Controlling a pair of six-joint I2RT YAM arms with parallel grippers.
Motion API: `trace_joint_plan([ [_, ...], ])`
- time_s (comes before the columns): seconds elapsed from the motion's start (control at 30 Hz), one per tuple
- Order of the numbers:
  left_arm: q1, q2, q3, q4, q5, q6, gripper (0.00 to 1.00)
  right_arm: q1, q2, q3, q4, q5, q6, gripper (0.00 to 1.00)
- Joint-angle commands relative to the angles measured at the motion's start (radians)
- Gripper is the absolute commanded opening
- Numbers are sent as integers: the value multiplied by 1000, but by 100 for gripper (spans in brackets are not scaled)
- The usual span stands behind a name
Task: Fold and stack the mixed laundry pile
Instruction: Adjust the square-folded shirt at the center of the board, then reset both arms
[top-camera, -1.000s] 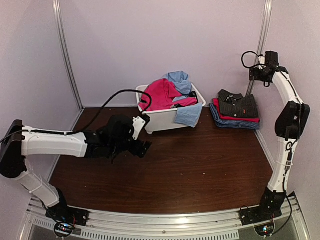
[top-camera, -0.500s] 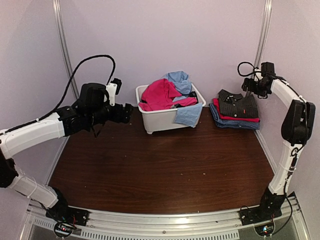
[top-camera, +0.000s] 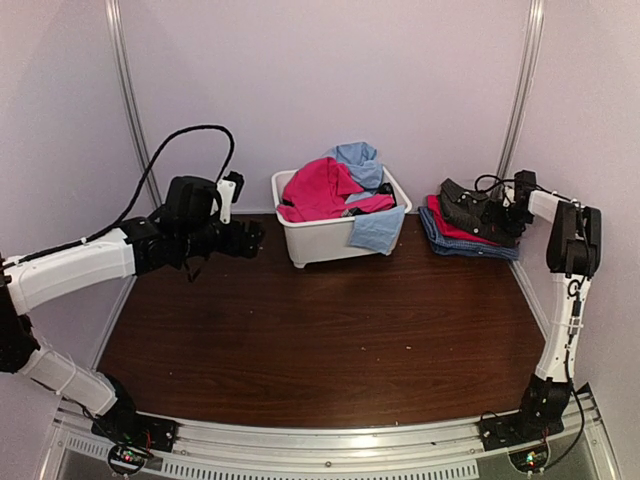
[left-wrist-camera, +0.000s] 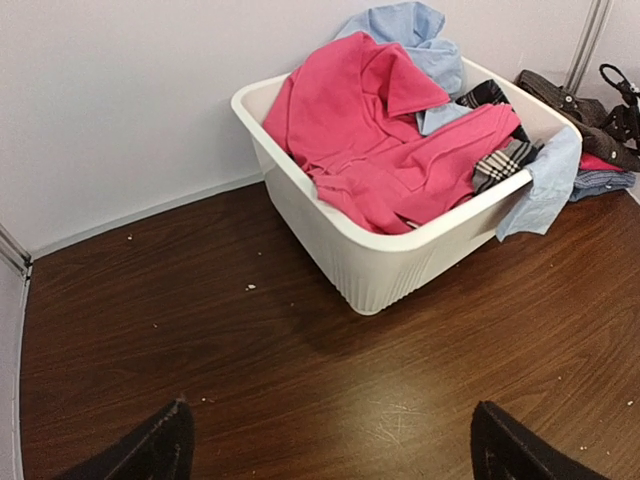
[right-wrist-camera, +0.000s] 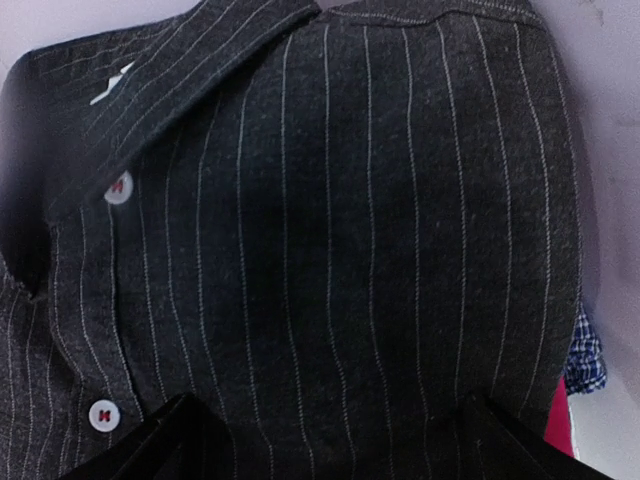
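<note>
Black striped shirt (right-wrist-camera: 330, 230) folded on top of the stack (top-camera: 470, 245), right under the right gripper (right-wrist-camera: 335, 440). Red and blue checked clothes below it in the same stack. A second ago, high up by the wall; now down low over the shirt. Looks like patting the stack flat, or letting go after adjusting the shirt, so one more piece seems done. Fingers (right-wrist-camera: 175, 440) spread wide over the shirt's front, holding nothing; cannot tell if touching the cloth. Right arm standing tall from its base, then bent over at the top and reaching down to the stack. More still to fold: the pink, light blue and checked pile (left-wrist-camera: 380, 150) in the tub (left-wrist-camera: 390, 270), just ahead of the left gripper (left-wrist-camera: 328, 440) and a little to its right. Swung up from the middle of the table (left-wrist-camera: 200, 340) a second ago, and still moving beside the tub. Wide open too, and empty. Left arm stretched out long and low, pointing at the tub. Next job likely there: grab something from the pile.
</note>
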Motion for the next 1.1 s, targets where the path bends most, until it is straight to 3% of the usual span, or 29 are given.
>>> trace_joint_plan([
  [0.0,60,1,-9,4,49,-31,98,-27,15,117,-3,-67,-1,91],
  [0.23,179,18,37,-35,149,-46,98,-2,-123,176,6,-206,29,92],
  [0.47,343,100,203,-133,275,-78,98,150,-326,52,36,-239,12,97],
  [0.67,334,191,273,-209,347,-41,98,335,-563,-301,148,-230,-13,100],
  [0.87,231,167,127,-158,240,-15,98,501,-771,-712,333,-188,-12,100],
  [1.07,166,114,-87,-14,248,-76,98,584,-914,-1037,490,-154,44,100],
])
